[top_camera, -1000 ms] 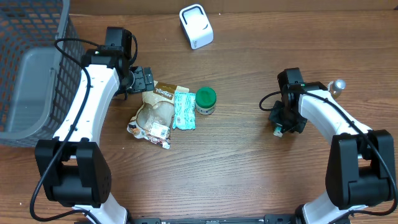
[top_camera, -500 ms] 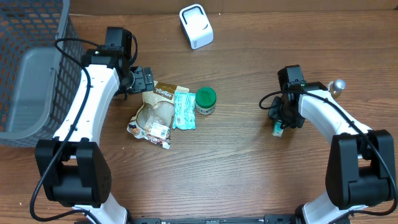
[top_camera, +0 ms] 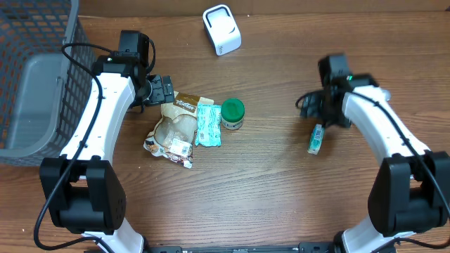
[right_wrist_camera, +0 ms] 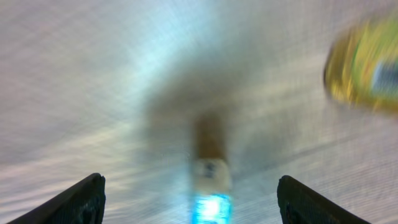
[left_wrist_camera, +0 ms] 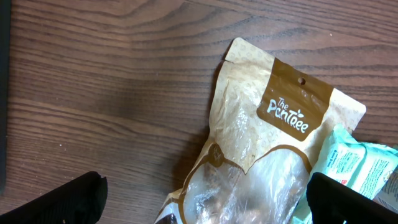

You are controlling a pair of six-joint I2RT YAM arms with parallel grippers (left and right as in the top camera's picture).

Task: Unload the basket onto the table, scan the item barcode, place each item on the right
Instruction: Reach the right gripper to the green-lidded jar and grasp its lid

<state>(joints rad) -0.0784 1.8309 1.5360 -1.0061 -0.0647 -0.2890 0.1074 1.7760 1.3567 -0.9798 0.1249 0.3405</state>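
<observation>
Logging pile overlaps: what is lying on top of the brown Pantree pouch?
A teal packet overlaps the right edge of the Pantree pouch; nothing else rests on its upper half. Whatever lies under the pouch is covered, and its crumpled lower end is too cluttered to sort out.

Pouch (left_wrist_camera: 249, 162) brand: "The Pantree" — white script on the brown patch (left_wrist_camera: 297, 111) near its top edge.
Teal packet (left_wrist_camera: 348, 165) print: too small and cut off to read.
Small item (right_wrist_camera: 210, 177) label: blurred — nothing legible.
</observation>
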